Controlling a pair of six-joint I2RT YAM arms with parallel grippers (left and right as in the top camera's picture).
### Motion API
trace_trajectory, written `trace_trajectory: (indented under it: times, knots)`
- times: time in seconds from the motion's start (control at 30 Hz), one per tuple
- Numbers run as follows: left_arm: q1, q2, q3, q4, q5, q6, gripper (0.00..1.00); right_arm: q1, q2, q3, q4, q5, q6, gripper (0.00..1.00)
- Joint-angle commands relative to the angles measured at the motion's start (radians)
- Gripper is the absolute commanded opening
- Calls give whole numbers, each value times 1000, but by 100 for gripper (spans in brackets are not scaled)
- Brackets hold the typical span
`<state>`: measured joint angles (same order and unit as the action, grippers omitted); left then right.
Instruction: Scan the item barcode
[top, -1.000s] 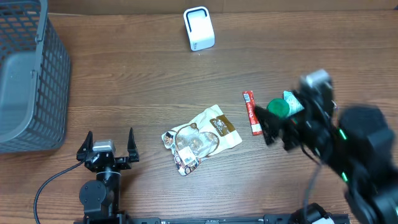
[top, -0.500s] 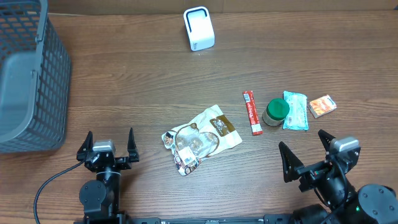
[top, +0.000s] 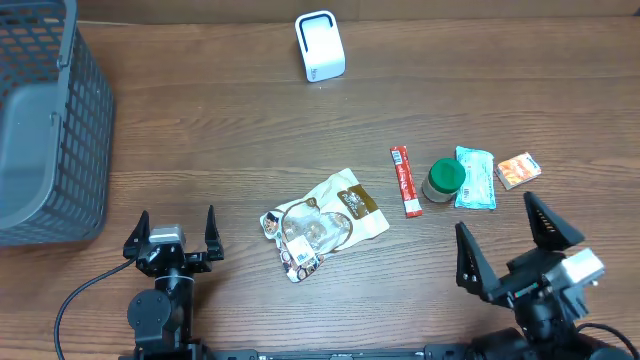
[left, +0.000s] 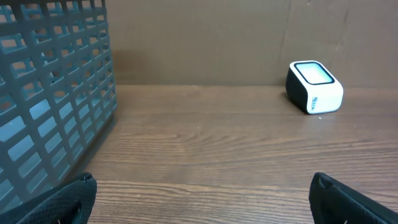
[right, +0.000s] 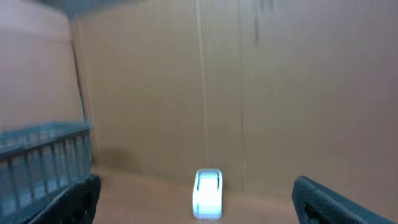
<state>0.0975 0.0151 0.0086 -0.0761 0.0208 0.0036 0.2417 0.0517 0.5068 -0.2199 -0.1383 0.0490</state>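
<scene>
Left gripper (top: 177, 222) sits at the near left of the table (top: 230, 130), fingers spread wide and holding nothing. Right gripper (top: 495, 214) is at the near right, tilted, its jaws likewise fully parted and empty. Neither touches any item.

Items lie in the middle and right of the table. A crumpled bag (top: 325, 225) with a brown label lies near centre, between the two arms. To its right lies a red stick (top: 405, 181), pointing far to near. Just beside that stands a jar (top: 444, 179) with a green lid, touching or nearly touching a teal packet (top: 477, 177) on its right. An orange packet (top: 518, 170) lies just right of the teal one, just beyond the right gripper's fingers.

A white scanner (top: 320, 46) stands at the far edge, around centre, well apart from every item. The left wrist view shows it far right (left: 314, 87); the right wrist view, which is blurred, shows it ahead at bottom centre (right: 208, 194).

A grey basket (top: 85, 110) fills the far left corner, its mesh wall close by in the left wrist view (left: 50, 112). A black cable (top: 75, 300) curls by the left arm's base.
</scene>
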Motion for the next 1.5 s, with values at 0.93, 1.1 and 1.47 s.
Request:
trace_trajectory:
  times: [0.93, 1.1, 1.47]
  knots:
    - [-6, -11, -3, -2, -10, 16, 100, -88, -49, -499, 546, -13, -4, 100]
    - [-6, -11, -3, -2, -10, 16, 100, -88, -49, -499, 446, -13, -5, 100]
    - [-6, -11, -3, -2, -10, 16, 100, -93, -49, -499, 169, -12, -159, 100]
